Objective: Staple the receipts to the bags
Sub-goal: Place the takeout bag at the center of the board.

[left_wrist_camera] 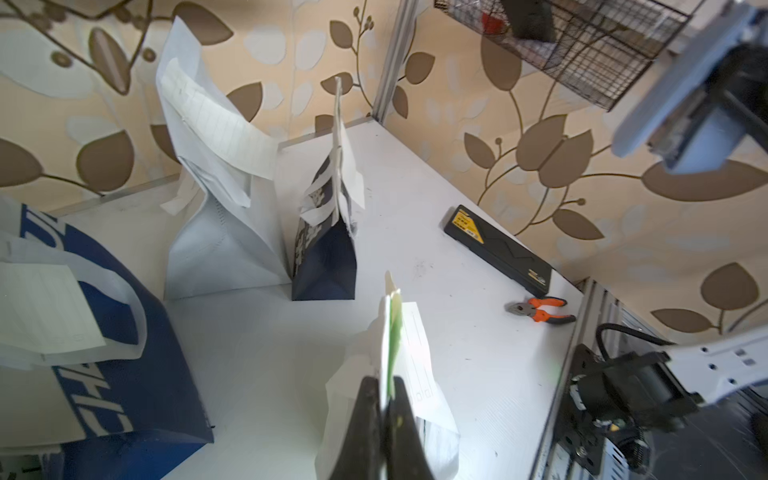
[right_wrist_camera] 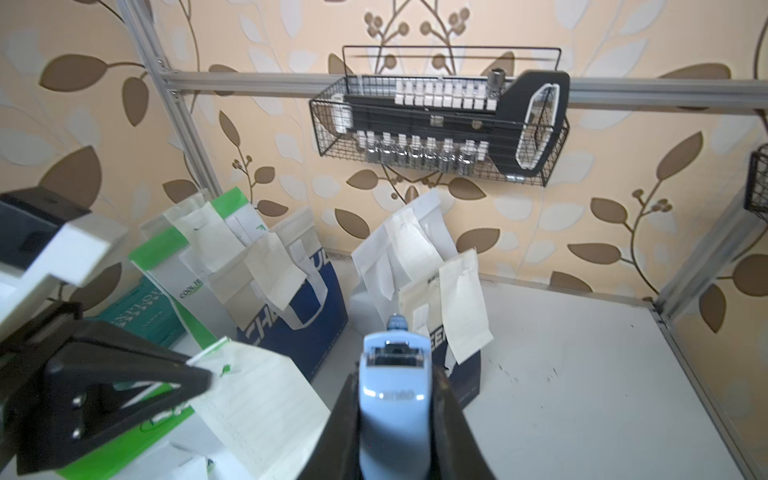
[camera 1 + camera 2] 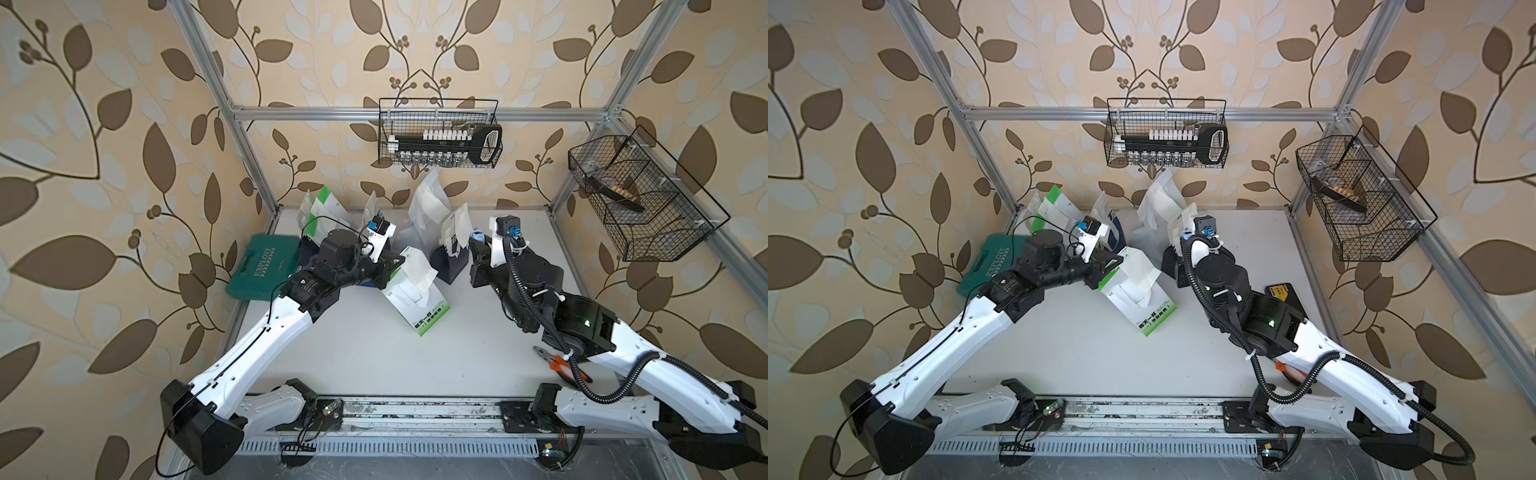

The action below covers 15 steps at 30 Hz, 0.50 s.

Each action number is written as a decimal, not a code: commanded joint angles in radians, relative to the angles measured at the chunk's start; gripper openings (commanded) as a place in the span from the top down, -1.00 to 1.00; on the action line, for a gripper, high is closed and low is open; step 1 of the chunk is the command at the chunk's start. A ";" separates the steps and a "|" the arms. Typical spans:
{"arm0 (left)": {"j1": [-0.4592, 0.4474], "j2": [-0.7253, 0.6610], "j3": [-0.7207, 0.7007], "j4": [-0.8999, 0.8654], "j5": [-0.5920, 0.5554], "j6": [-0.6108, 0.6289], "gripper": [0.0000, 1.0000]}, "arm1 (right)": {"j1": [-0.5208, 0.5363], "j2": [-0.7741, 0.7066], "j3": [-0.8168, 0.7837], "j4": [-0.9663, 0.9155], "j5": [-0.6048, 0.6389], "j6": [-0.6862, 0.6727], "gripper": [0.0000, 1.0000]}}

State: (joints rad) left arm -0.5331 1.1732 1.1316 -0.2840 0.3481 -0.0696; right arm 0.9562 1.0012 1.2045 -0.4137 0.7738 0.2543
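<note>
A green-and-white bag stands tilted mid-table, with a cream receipt lying over its top edge. My left gripper is shut on that top edge, pinching the bag and the receipt together. To the right of the bag, my right gripper is shut on the light-blue stapler, whose nose faces the back wall and sits apart from the receipt. In a top view the stapler shows just beside a navy bag.
More bags with receipts hanging from them stand along the back: green-and-white, blue, white. A teal case lies at the left. Orange pliers and a black case lie at the right. Wire baskets hang above.
</note>
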 commanded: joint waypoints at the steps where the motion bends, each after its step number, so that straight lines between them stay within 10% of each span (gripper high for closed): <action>1: -0.022 0.064 0.103 0.012 -0.152 0.030 1.00 | -0.048 -0.046 -0.080 -0.113 -0.001 0.107 1.00; 15: -0.143 0.362 0.340 -0.117 -0.482 -0.004 1.00 | -0.288 -0.153 -0.277 -0.214 -0.153 0.208 1.00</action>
State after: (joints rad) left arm -0.6777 1.5204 1.4216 -0.3820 -0.0341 -0.0624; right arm 0.6903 0.8722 0.9524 -0.6075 0.6640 0.4271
